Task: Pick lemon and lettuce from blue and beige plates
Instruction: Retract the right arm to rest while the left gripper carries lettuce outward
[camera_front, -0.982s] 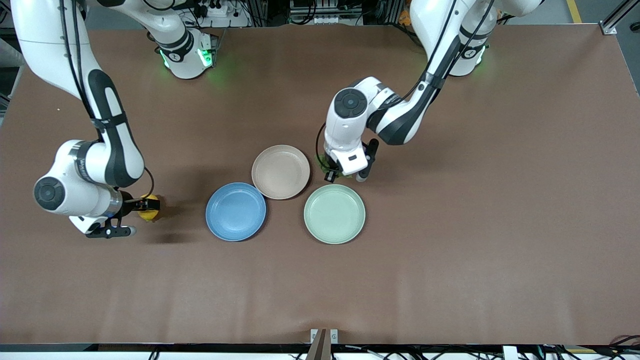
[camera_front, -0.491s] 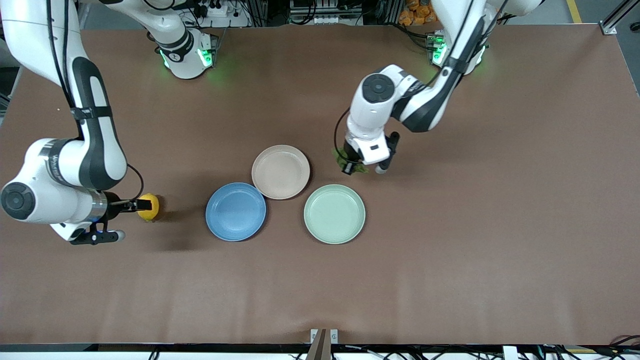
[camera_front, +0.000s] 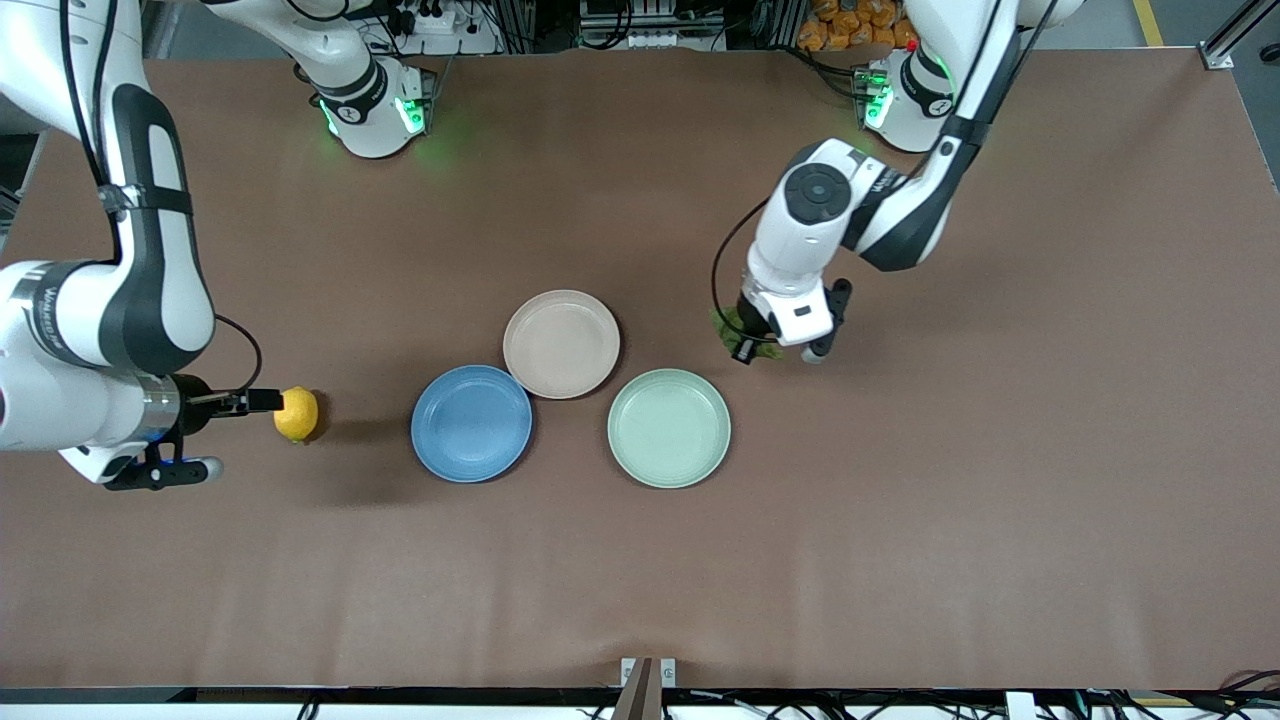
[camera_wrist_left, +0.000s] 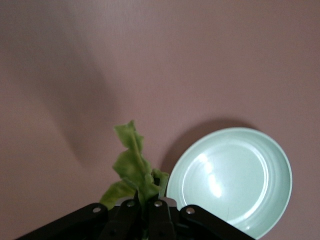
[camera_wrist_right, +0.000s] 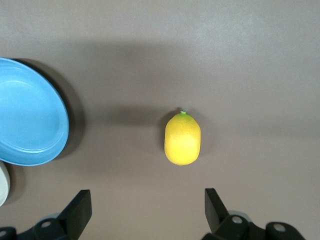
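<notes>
The yellow lemon (camera_front: 297, 414) (camera_wrist_right: 182, 139) lies on the bare table, on the right arm's side of the blue plate (camera_front: 471, 423) (camera_wrist_right: 30, 120). My right gripper (camera_front: 256, 402) (camera_wrist_right: 147, 200) hangs open well above the table, back from the lemon, with nothing between its fingers. My left gripper (camera_front: 745, 350) (camera_wrist_left: 147, 207) is shut on the green lettuce (camera_front: 726, 325) (camera_wrist_left: 132, 165). It holds the leaf over the table by the mint-green plate's rim, on the left arm's side of the beige plate (camera_front: 561, 344). Both the blue and the beige plate are empty.
An empty mint-green plate (camera_front: 669, 428) (camera_wrist_left: 230, 180) sits beside the blue plate, nearer to the front camera than the beige one. The three plates touch or nearly touch in a cluster at the table's middle. Brown tabletop surrounds them.
My left arm has carried the lettuce away from the beige plate, toward the left arm's end of the table. My right gripper has drawn back from the lemon, which stays on the table.
</notes>
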